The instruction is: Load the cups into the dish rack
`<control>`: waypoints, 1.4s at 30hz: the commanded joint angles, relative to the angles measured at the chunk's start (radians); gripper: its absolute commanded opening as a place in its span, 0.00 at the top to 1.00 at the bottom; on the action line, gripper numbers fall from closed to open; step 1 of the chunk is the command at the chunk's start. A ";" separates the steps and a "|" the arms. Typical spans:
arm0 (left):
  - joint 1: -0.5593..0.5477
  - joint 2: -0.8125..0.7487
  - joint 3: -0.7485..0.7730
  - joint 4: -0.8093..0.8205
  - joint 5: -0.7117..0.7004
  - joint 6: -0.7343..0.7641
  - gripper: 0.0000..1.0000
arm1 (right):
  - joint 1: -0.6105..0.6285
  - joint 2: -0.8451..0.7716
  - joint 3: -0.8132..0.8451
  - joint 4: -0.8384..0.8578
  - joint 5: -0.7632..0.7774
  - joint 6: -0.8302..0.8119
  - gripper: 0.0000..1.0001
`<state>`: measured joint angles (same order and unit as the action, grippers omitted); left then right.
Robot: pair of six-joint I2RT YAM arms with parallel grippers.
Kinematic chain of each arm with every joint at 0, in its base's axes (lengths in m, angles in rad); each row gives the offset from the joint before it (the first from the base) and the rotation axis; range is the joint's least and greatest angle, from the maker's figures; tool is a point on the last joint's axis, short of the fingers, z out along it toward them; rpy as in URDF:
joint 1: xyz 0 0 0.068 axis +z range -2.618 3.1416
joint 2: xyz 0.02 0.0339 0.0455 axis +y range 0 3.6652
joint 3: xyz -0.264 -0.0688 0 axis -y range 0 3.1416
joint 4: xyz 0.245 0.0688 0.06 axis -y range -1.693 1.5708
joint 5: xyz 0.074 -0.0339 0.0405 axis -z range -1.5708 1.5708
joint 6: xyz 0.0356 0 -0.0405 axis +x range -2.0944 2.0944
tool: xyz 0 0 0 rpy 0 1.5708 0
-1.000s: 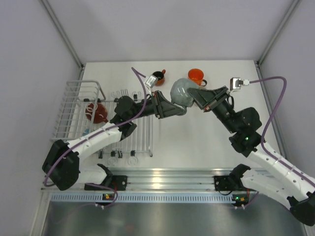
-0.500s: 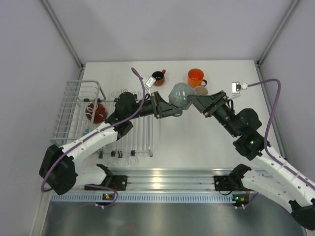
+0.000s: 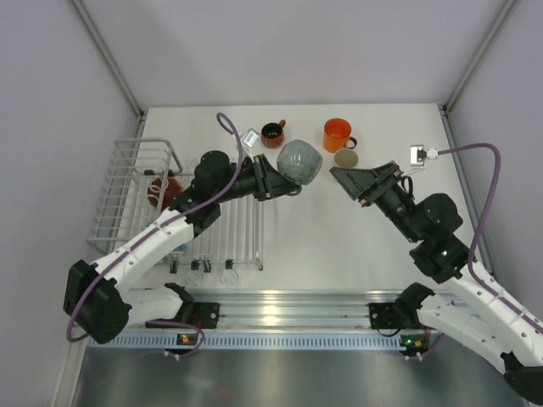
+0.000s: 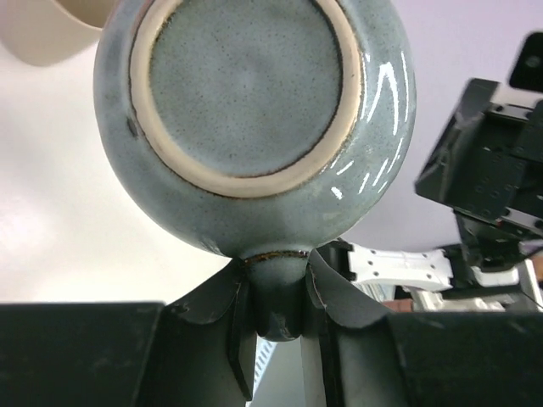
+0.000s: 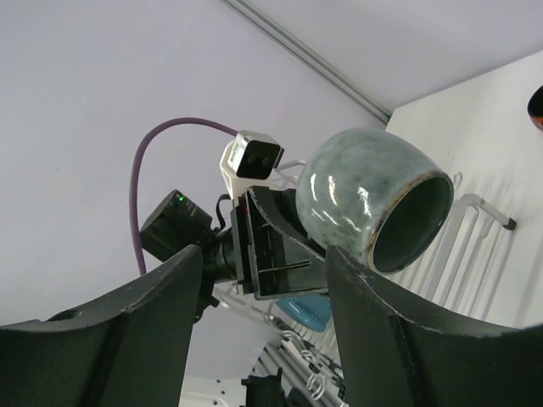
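The left gripper (image 3: 278, 178) is clamped on the handle of the grey-blue mug (image 3: 299, 161), and in the left wrist view the handle is seen pinched between the two jaws with the mug's unglazed base turned toward the camera. The mug is thus carried on its side, off the table, in the upper middle of the overhead view. A grip on the handle is judged to leave the body free to be tipped and set down into the dish rack (image 3: 127, 182), which lies to the left on this arm's own side. The right gripper (image 3: 344, 182) is held open with nothing between its jaws, just to the right of the mug and apart from it, so the load is borne by the left arm alone. In the rack's taller basket at the left, the wide red mug (image 3: 159, 193) is partly hidden by the left arm. Three mugs are left standing on the table (image 3: 339, 254) near the top edge: the small dark red mug (image 3: 273, 133), the orange mug (image 3: 338, 133) and the cream mug (image 3: 345, 158). The table is white and matte, enclosed by pale grey walls (image 3: 288, 51), with a metal rail (image 3: 280, 309) along the bottom of the frame.
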<state>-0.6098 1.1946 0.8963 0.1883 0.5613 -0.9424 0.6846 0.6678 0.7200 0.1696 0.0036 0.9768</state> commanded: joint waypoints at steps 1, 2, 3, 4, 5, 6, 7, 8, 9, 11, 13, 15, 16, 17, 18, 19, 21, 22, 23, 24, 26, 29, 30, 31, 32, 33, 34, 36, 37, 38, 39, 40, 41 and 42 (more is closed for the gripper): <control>0.007 -0.090 0.114 -0.067 -0.119 0.152 1.00 | -0.002 -0.025 0.030 0.002 0.007 -0.033 0.39; 0.008 -0.104 0.124 -0.097 -0.142 0.174 1.00 | 0.000 -0.025 0.030 -0.004 0.004 -0.035 0.39; 0.012 -0.108 0.134 -0.166 -0.167 0.212 1.00 | -0.002 -0.028 0.032 -0.011 0.006 -0.041 0.39; 0.013 -0.115 0.157 -0.209 -0.237 0.230 1.00 | 0.000 -0.028 0.035 -0.031 0.006 -0.047 0.39; 0.013 -0.119 0.174 -0.266 -0.279 0.266 1.00 | 0.000 -0.027 0.045 -0.056 0.013 -0.058 0.40; 0.013 -0.115 0.193 -0.368 -0.335 0.283 1.00 | -0.002 -0.027 0.051 -0.080 0.021 -0.062 0.40; 0.013 -0.109 0.237 -0.439 -0.450 0.296 1.00 | -0.002 -0.027 0.061 -0.120 0.032 -0.066 0.40; 0.016 -0.095 0.263 -0.498 -0.518 0.324 1.00 | -0.002 -0.030 0.064 -0.133 0.047 -0.073 0.40; 0.019 -0.070 0.286 -0.550 -0.585 0.336 1.00 | -0.002 -0.031 0.065 -0.140 0.053 -0.076 0.40; 0.038 -0.044 0.329 -0.665 -0.720 0.356 1.00 | -0.003 -0.045 0.064 -0.157 0.062 -0.082 0.40; 0.060 -0.015 0.355 -0.755 -0.785 0.353 1.00 | -0.003 -0.060 0.065 -0.165 0.065 -0.093 0.40; 0.103 -0.003 0.351 -0.800 -0.883 0.338 1.00 | -0.003 -0.073 0.068 -0.203 0.082 -0.105 0.40; 0.120 0.002 0.342 -0.826 -0.915 0.326 1.00 | -0.005 -0.085 0.073 -0.212 0.094 -0.118 0.40; 0.157 0.002 0.328 -0.825 -0.948 0.308 1.00 | -0.005 -0.091 0.076 -0.223 0.104 -0.125 0.40; 0.175 0.000 0.296 -0.825 -0.966 0.295 1.00 | -0.005 -0.097 0.079 -0.240 0.108 -0.131 0.40; 0.191 0.002 0.280 -0.825 -0.981 0.284 1.00 | -0.005 -0.108 0.082 -0.249 0.122 -0.142 0.40; 0.211 0.008 0.250 -0.826 -1.047 0.261 1.00 | -0.005 -0.117 0.084 -0.262 0.134 -0.151 0.39; 0.214 0.016 0.242 -0.825 -1.066 0.252 1.00 | -0.007 -0.126 0.082 -0.265 0.141 -0.159 0.39; 0.213 0.031 0.234 -0.826 -1.078 0.234 1.00 | -0.005 -0.129 0.082 -0.268 0.150 -0.161 0.39; 0.212 0.040 0.225 -0.825 -1.097 0.229 1.00 | -0.007 -0.131 0.082 -0.269 0.153 -0.165 0.39; 0.212 0.071 0.222 -0.825 -1.107 0.228 1.00 | -0.008 -0.131 0.082 -0.275 0.160 -0.170 0.38; 0.212 0.094 0.207 -0.825 -1.133 0.206 1.00 | -0.008 -0.129 0.085 -0.277 0.165 -0.176 0.38; 0.212 0.102 0.195 -0.823 -1.140 0.203 1.00 | -0.008 -0.126 0.085 -0.278 0.167 -0.178 0.38; 0.212 0.106 0.190 -0.823 -1.147 0.197 1.00 | -0.010 -0.126 0.085 -0.278 0.168 -0.179 0.38; 0.212 0.114 0.187 -0.823 -1.149 0.188 1.00 | -0.010 -0.126 0.085 -0.278 0.171 -0.181 0.38; 0.212 0.128 0.184 -0.819 -1.147 0.185 1.00 | -0.010 -0.126 0.088 -0.278 0.174 -0.181 0.38; 0.212 0.134 0.179 -0.816 -1.146 0.183 1.00 | -0.010 -0.128 0.088 -0.278 0.173 -0.182 0.38; 0.212 0.148 0.167 -0.803 -1.147 0.180 1.00 | -0.010 -0.125 0.091 -0.278 0.174 -0.184 0.38; 0.212 0.154 0.161 -0.778 -1.143 0.183 1.00 | -0.010 -0.125 0.093 -0.278 0.174 -0.187 0.37; 0.212 0.158 0.155 -0.764 -1.132 0.194 1.00 | -0.010 -0.123 0.094 -0.278 0.176 -0.188 0.37; 0.212 0.163 0.147 -0.753 -1.124 0.200 1.00 | -0.010 -0.123 0.096 -0.280 0.176 -0.190 0.37; 0.212 0.177 0.147 -0.742 -1.118 0.203 1.00 | -0.010 -0.122 0.099 -0.283 0.177 -0.193 0.37; 0.212 0.184 0.147 -0.744 -1.112 0.206 1.00 | -0.010 -0.123 0.102 -0.286 0.179 -0.194 0.37; 0.212 0.194 0.148 -0.744 -1.111 0.206 1.00 | -0.010 -0.123 0.104 -0.292 0.180 -0.194 0.37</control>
<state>-0.3946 1.3857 1.0340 -0.6788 -0.5068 -0.7414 0.6823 0.5434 0.7704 -0.1291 0.1658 0.8051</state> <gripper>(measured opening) 0.268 0.626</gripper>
